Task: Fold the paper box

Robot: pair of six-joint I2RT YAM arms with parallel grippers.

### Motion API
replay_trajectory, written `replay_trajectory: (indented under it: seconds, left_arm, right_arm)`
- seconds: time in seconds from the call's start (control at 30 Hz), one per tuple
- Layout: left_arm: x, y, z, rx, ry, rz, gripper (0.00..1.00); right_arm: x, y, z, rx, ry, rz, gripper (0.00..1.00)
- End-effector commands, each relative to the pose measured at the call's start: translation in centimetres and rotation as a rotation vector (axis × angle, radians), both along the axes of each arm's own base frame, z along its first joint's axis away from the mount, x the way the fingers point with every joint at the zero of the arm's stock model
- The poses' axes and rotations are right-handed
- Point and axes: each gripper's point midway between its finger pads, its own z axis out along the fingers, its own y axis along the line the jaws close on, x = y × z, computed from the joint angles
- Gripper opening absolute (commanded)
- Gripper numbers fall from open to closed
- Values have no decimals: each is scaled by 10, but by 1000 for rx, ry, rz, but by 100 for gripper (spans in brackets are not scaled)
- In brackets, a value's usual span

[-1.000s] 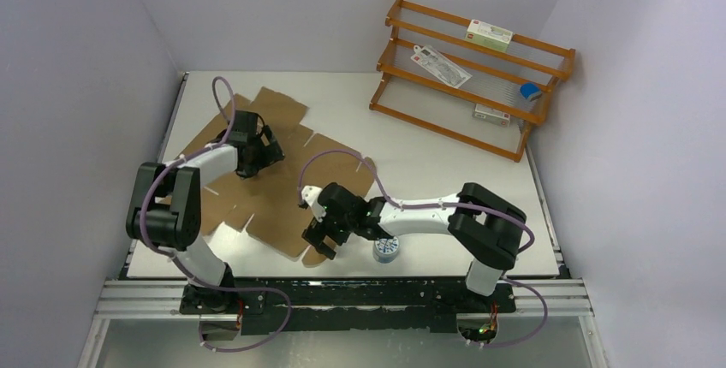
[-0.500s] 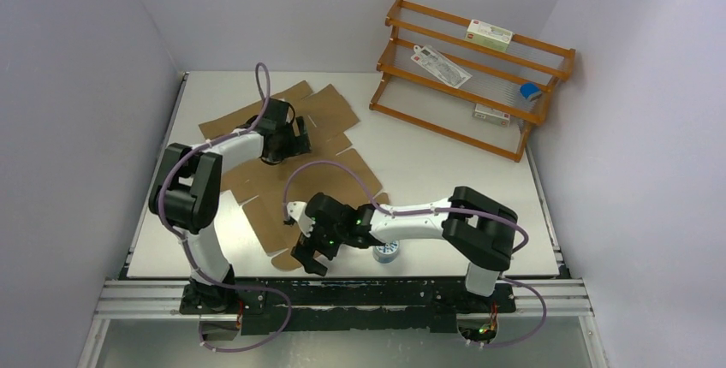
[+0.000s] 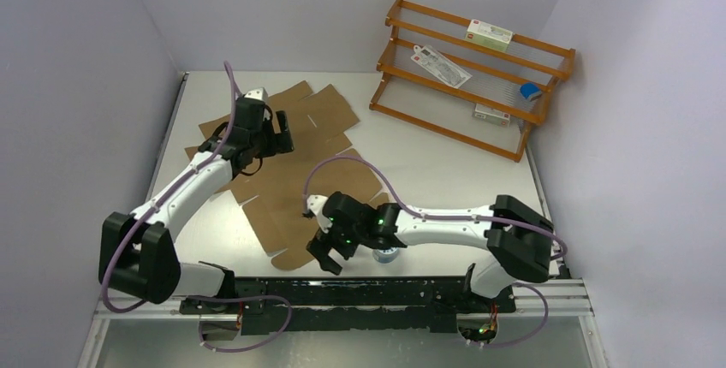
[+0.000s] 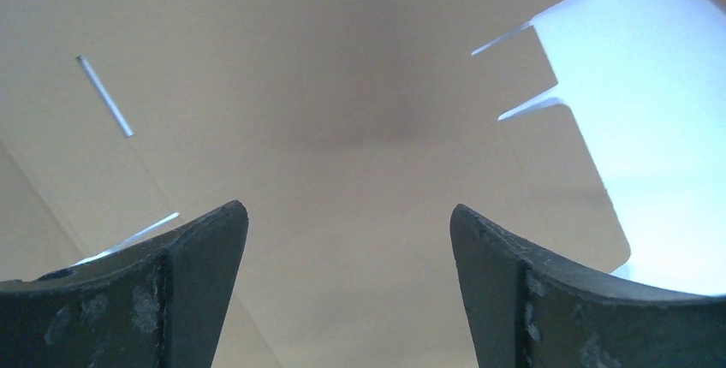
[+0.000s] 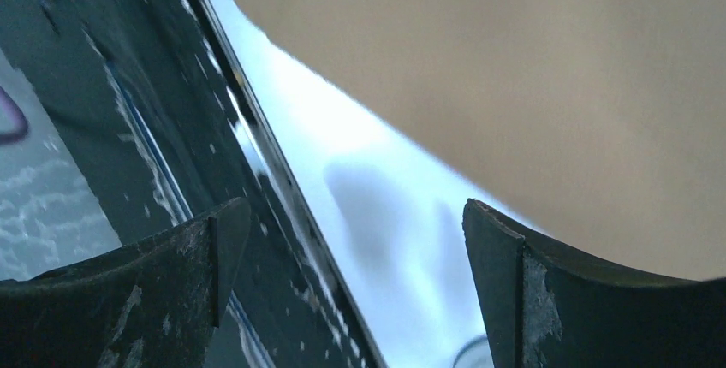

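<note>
The paper box (image 3: pixel 274 184) lies as a flat brown cardboard sheet with slits and rounded tabs on the left half of the table. My left gripper (image 3: pixel 281 134) hovers open over the sheet's far part. In the left wrist view, only cardboard (image 4: pixel 342 86) shows between the fingertips (image 4: pixel 201 291), and nothing is held by the gripper (image 4: pixel 349 210). My right gripper (image 3: pixel 323 257) stands open at the sheet's near corner by the table's front edge. The right wrist view shows bare table between its jaws (image 5: pixel 353 210), with a cardboard edge (image 5: pixel 514 60) beyond.
A small round blue-and-white tin (image 3: pixel 387 254) stands just right of the right gripper, near the front edge. An orange wooden rack (image 3: pixel 445 98) with small white cartons occupies the back right. The dark front rail (image 5: pixel 128 103) runs close under the right gripper.
The sheet has turned and slid, its far flaps now further back and right. The left gripper moved right with the sheet, then rose above it. The right gripper rose a little.
</note>
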Motion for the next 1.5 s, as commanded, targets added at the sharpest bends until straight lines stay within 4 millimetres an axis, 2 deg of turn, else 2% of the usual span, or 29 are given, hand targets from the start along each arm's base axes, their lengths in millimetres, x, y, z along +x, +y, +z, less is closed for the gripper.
replay_trajectory:
  seconds: [0.0,0.13,0.33,0.47,0.53,0.57,0.7,0.8,0.87,0.97,1.1,1.17,1.3,1.47]
  left_arm:
    - [-22,18,2,97,5,-13,93]
    - [-23,19,12,102,-35,-31,94]
    - [-26,16,15,93,-37,-57,94]
    - [-31,17,12,98,-25,-62,95]
    - [-35,19,11,103,-19,-62,95]
    - [-36,20,10,106,-17,-63,95]
    - [-42,23,12,112,-29,-62,95]
    - [-43,24,14,110,-41,-61,95]
    - [-43,22,16,100,-51,-69,95]
    - [-44,21,20,97,-64,-79,95]
    - [-46,23,23,102,-77,-81,95]
    - [-46,22,25,95,-85,-86,95]
    - [-46,19,27,86,-88,-99,95]
    - [-48,19,30,78,-102,-100,95]
  right_arm:
    - [-16,-46,-18,-107,90,-136,100]
    - [-19,-69,-24,-140,127,-274,100]
    - [22,-116,-35,-264,-24,-569,100]
    - [45,-152,-41,-314,-48,-739,100]
    - [54,-160,-35,-298,-48,-789,100]
    - [57,-157,-28,-273,-58,-784,100]
    - [45,-116,10,-110,-22,-602,100]
    - [24,-99,23,-80,-3,-499,100]
    - [5,-92,20,-85,66,-420,100]
    - [-29,-90,3,-152,172,-354,100]
    - [-64,-98,-11,-227,227,-329,100]
    - [-73,-104,-14,-263,242,-337,100]
    - [-63,-132,-23,-374,191,-468,100]
    - [-13,-178,-19,-505,15,-724,100]
